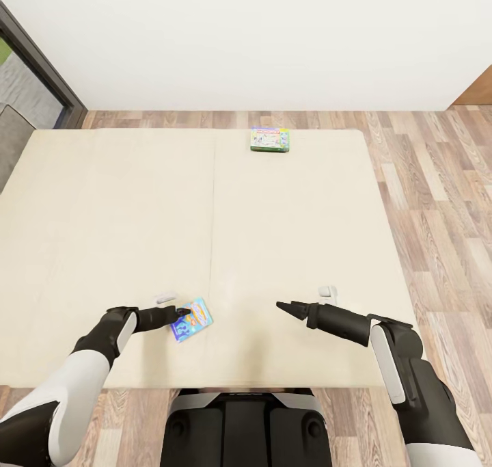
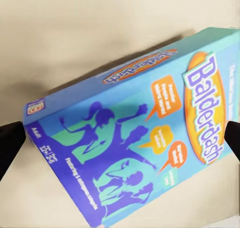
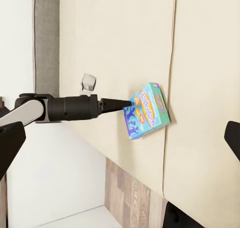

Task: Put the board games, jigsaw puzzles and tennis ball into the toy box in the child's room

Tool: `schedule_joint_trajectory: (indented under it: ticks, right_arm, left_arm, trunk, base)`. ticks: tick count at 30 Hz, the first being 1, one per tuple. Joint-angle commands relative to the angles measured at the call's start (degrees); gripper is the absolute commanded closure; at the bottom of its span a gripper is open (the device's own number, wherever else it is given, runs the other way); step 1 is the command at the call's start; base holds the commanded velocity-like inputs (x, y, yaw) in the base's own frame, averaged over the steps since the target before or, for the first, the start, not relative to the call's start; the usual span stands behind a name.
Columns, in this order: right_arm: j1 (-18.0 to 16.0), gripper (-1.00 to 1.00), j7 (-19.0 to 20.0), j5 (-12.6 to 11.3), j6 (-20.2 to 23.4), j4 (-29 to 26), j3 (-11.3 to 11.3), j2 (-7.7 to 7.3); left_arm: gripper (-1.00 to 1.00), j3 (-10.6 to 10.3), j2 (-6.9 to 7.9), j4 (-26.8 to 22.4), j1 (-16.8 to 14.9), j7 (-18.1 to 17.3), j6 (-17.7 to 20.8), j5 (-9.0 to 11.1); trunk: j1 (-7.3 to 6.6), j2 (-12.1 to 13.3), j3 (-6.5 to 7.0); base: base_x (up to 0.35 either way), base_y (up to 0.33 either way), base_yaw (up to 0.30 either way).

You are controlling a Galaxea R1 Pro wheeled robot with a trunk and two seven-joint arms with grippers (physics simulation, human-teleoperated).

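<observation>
I look down on the bed (image 1: 102, 214) with its beige mattress. A blue board game (image 1: 192, 320) (image 2: 130, 138) (image 3: 146, 110) with purple figures lies near the bed's front edge, looking slightly tilted. My left gripper (image 1: 183, 311) (image 2: 120, 143) (image 3: 125, 104) is open, with this box under its fingertips. A green-edged board game (image 1: 270, 139) lies flat at the far edge. My right gripper (image 1: 281, 306) (image 3: 120, 143) hovers open over the mattress with nothing in it, to the right of the blue box. The table, toy box, jigsaw puzzles and tennis ball are out of view.
A white wall (image 1: 260, 36) runs behind the bed. Wood plank floor (image 1: 437, 207) lies to the right and in a strip beyond the far edge. A dark-framed window (image 1: 34, 63) stands at the far left. My base (image 1: 239, 426) is against the bed's front edge.
</observation>
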Motion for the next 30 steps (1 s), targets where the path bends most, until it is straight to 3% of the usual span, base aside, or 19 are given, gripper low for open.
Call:
schedule_joint_trajectory:
  ticks: [1,7,12,15,30]
  right_arm:
    - [-0.03,-1.0,0.17,-0.04,0.27,-0.01,-0.05,0.0]
    - [-0.03,-1.0,0.2,-0.1,0.33,-0.01,-0.05,0.0]
    - [-0.03,-1.0,0.2,-0.11,0.34,-0.01,-0.05,0.0]
    - [-0.03,-1.0,0.2,-0.12,0.34,-0.01,-0.05,0.0]
    - [-0.03,-1.0,0.28,-0.19,0.34,-0.01,-0.05,0.0]
  left_arm:
    - [-1.0,0.44,-0.08,-0.06,-0.04,-0.43,0.38,-0.46]
    - [-1.0,0.45,-0.19,-0.06,-0.22,-0.45,0.44,0.03]
    - [-1.0,0.36,-0.18,-0.06,-0.38,-0.45,0.6,3.03]
    - [-1.0,0.3,-0.25,-0.06,-0.44,-0.47,0.7,3.82]
    - [-1.0,0.02,-0.47,-0.12,-0.43,-0.45,0.42,4.11]
  trunk:
    - [0.03,-0.09,-0.06]
    - [0.03,-0.09,-0.06]
    - [0.03,-0.09,-0.06]
    - [0.03,-0.09,-0.06]
    - [0.03,-0.09,-0.06]
  base:
    - [0.0,0.0,0.0]
    - [0.0,0.0,0.0]
    - [0.0,0.0,0.0]
    - [0.0,0.0,0.0]
    - [0.0,0.0,0.0]
